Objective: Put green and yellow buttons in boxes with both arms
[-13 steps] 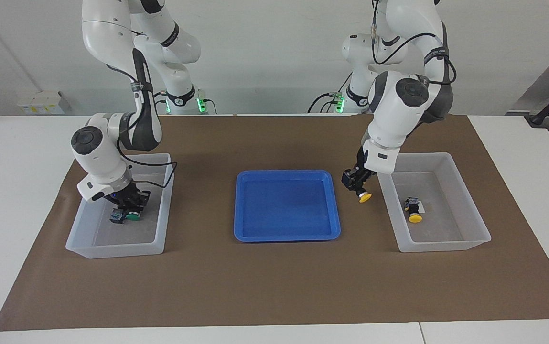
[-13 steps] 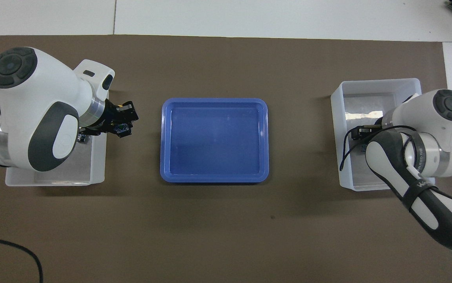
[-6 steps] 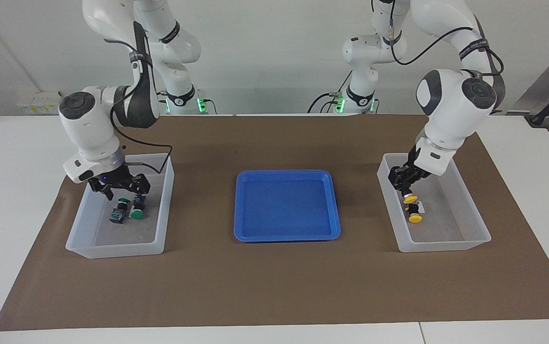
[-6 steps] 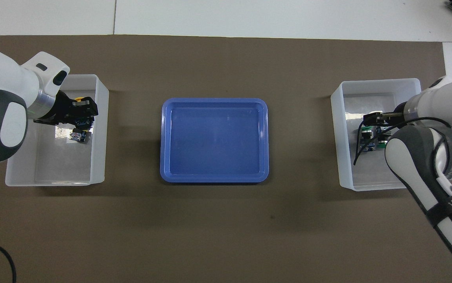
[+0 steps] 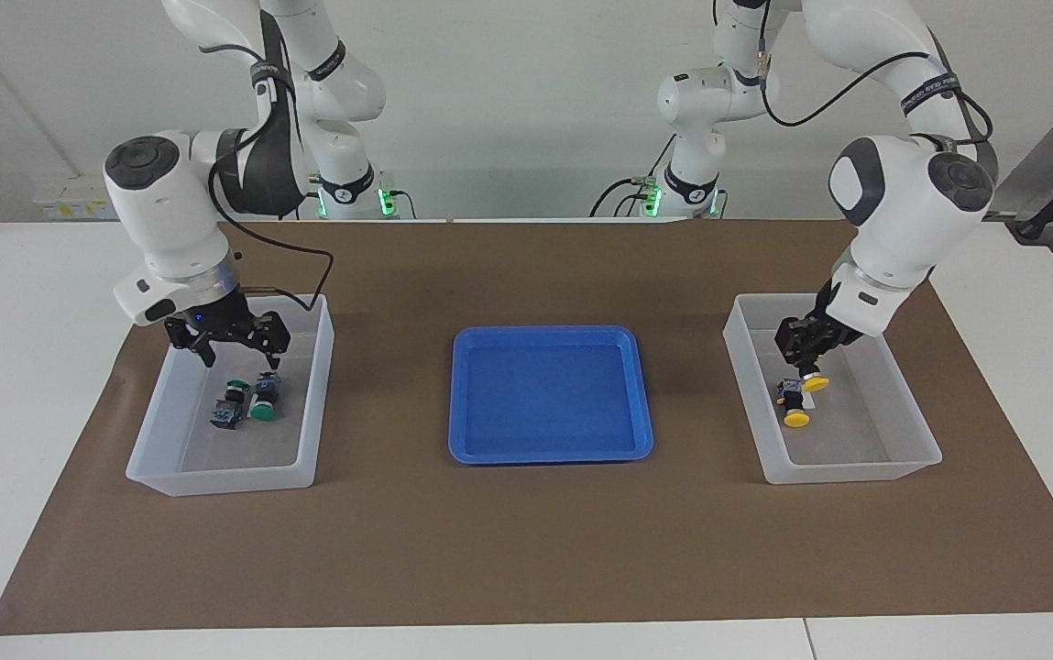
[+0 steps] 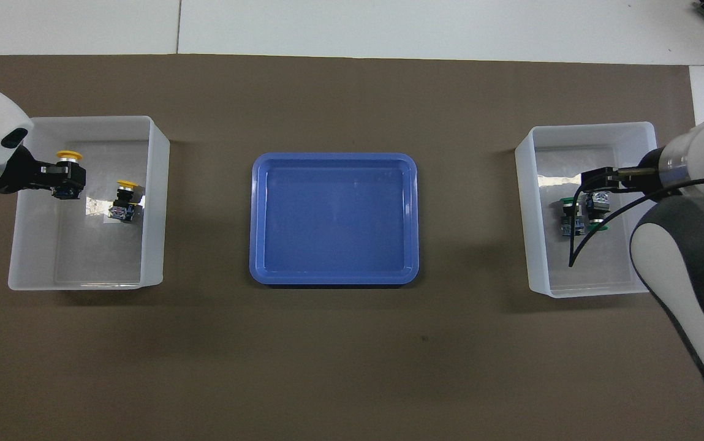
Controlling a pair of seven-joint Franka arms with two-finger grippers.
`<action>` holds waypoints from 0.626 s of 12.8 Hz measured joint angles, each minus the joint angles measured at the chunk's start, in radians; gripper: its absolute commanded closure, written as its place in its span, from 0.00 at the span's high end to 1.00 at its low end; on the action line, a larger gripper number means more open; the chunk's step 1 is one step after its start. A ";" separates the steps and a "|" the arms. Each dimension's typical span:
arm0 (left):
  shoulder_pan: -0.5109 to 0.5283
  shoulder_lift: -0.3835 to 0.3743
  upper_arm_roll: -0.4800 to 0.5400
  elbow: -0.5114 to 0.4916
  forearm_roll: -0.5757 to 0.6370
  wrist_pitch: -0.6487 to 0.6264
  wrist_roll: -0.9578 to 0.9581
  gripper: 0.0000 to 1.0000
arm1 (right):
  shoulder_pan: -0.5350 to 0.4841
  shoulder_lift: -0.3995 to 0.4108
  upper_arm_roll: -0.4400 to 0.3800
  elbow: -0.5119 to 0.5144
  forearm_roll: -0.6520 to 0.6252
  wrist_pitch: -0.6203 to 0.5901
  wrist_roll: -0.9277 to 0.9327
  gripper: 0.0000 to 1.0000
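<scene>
Partly hidden: yellow button [image 5: 810, 378] under the left gripper [image 5: 807, 359].

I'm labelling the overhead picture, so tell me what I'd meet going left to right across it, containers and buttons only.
Clear box holding a lying yellow button → empty blue tray → second clear box holding two green buttons. I've left out the yellow button held by the left pincer, since it hangs above the first box.
</scene>
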 measured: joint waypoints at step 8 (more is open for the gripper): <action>0.070 -0.037 -0.016 -0.106 0.000 0.115 0.144 0.71 | -0.001 -0.066 -0.002 0.126 0.038 -0.275 0.000 1.00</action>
